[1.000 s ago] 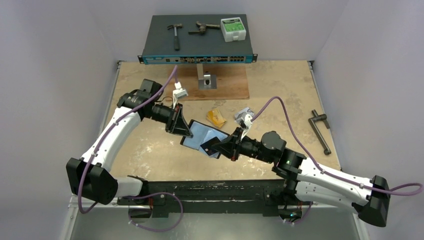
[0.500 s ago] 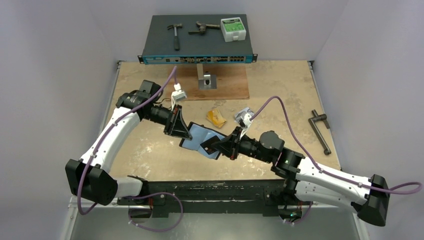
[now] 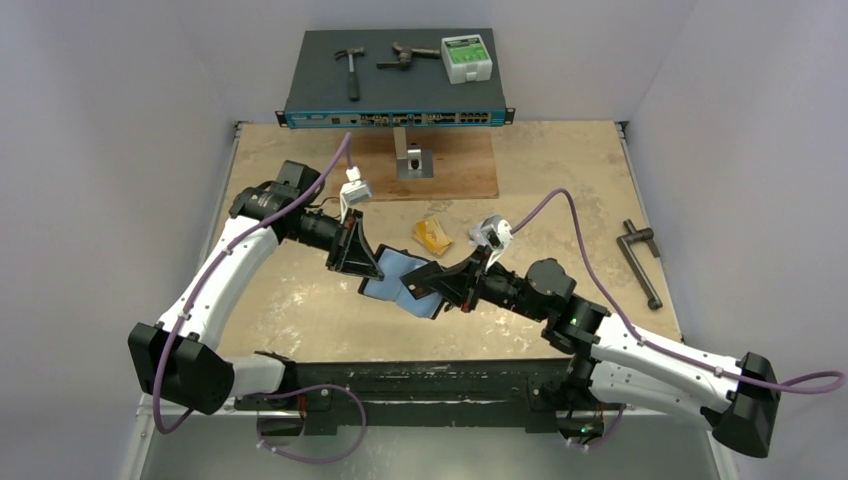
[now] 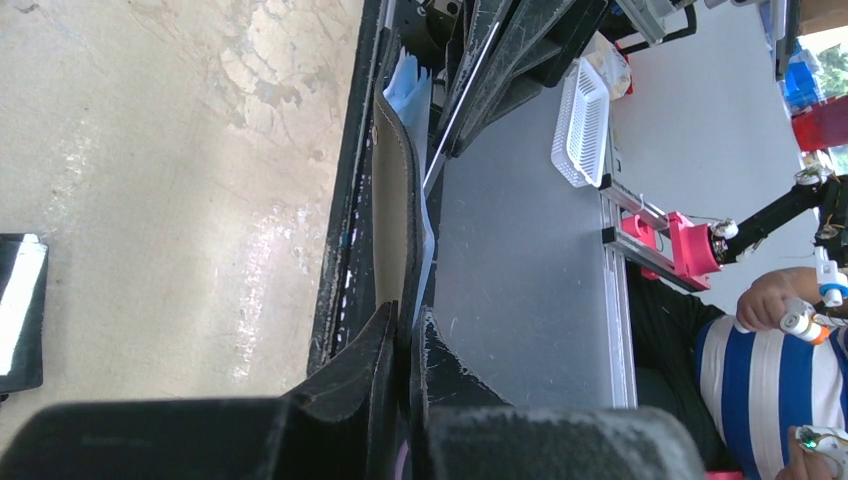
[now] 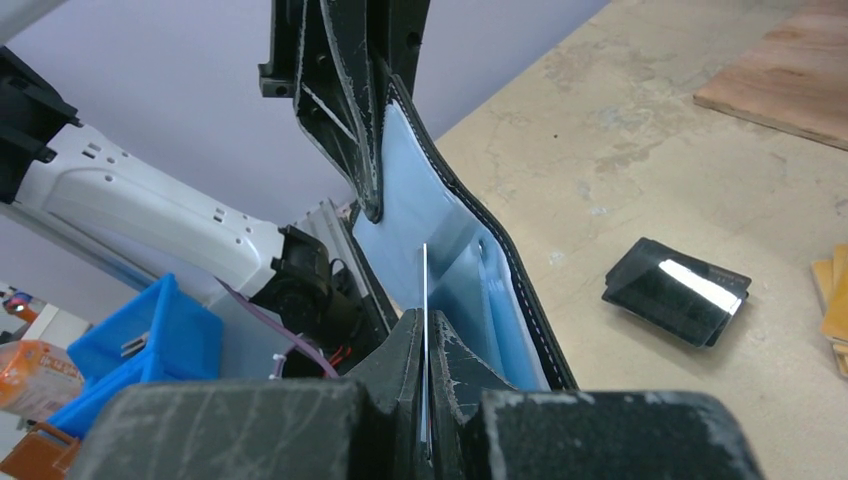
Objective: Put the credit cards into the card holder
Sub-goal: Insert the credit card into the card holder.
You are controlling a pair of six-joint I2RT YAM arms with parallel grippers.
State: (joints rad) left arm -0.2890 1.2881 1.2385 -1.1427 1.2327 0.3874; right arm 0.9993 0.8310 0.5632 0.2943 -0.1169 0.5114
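Alignment is deciding this insertion, by my reading. Nearest, the right gripper (image 5: 425, 325) is pinching a thin card (image 5: 425, 285) edge-on, its fingers pressed together on it, and it should be holding that edge parallel to the pocket mouth and sliding slowly. Just beyond, at eleven o'clock, the card holder (image 5: 445, 225) is hanging open off the table (image 3: 560, 170), the left gripper (image 4: 405, 325) clamping its leather flap between closed fingers. Whether the card is entering a clear pocket I cannot tell, nor whether any pocket is holding one. Farther, at one o'clock, a gold card (image 3: 432, 235) is lying on the table, waiting.
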